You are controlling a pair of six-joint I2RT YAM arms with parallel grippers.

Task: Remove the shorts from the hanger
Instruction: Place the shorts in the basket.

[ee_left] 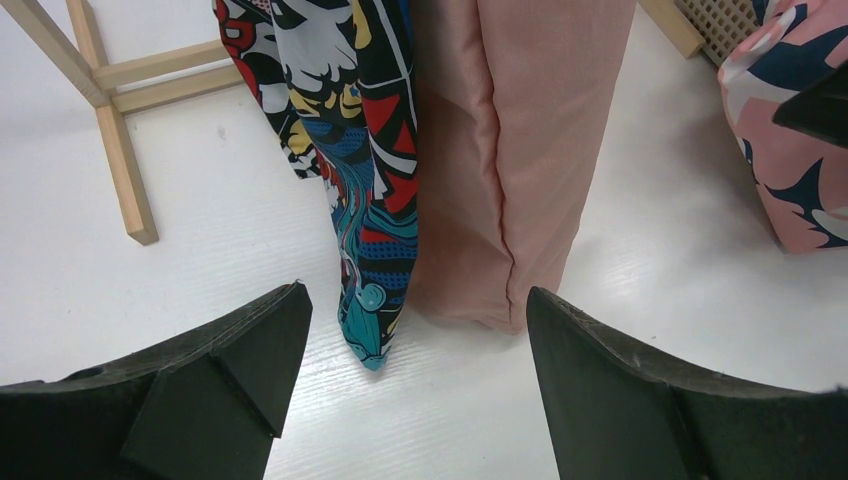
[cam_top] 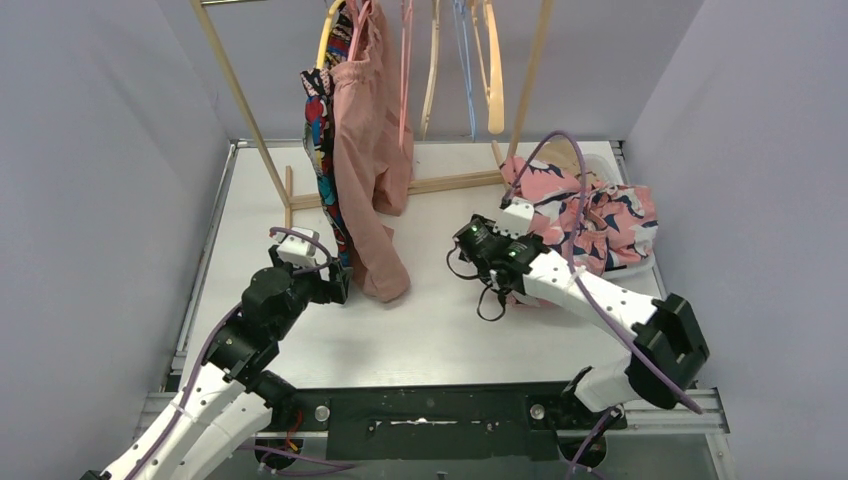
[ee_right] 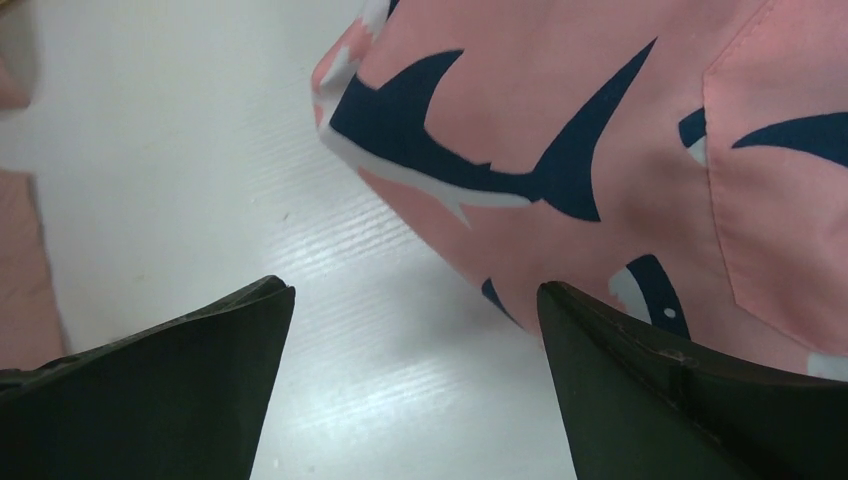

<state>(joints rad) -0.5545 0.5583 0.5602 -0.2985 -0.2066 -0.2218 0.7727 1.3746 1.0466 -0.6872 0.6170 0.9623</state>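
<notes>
Plain dusty pink shorts (cam_top: 370,150) hang from the wooden rack, their hem clear of the table. Multicolour comic-print shorts (cam_top: 320,130) hang just left of them. My left gripper (cam_top: 340,283) is open and empty, low at the hems; in the left wrist view (ee_left: 415,330) the comic-print tip (ee_left: 365,320) and the pink hem (ee_left: 500,200) lie just ahead between the fingers. Pink shark-print shorts (cam_top: 600,215) lie piled at the right. My right gripper (cam_top: 458,255) is open and empty over the table beside that pile (ee_right: 600,130).
The rack's slanted posts (cam_top: 245,110) and base bar (cam_top: 450,183) stand at the back. Bare hangers, beige (cam_top: 432,70), blue (cam_top: 465,60) and wooden (cam_top: 493,80), hang from the rail. A white lattice basket (ee_left: 720,20) sits under the pile. Grey walls close both sides.
</notes>
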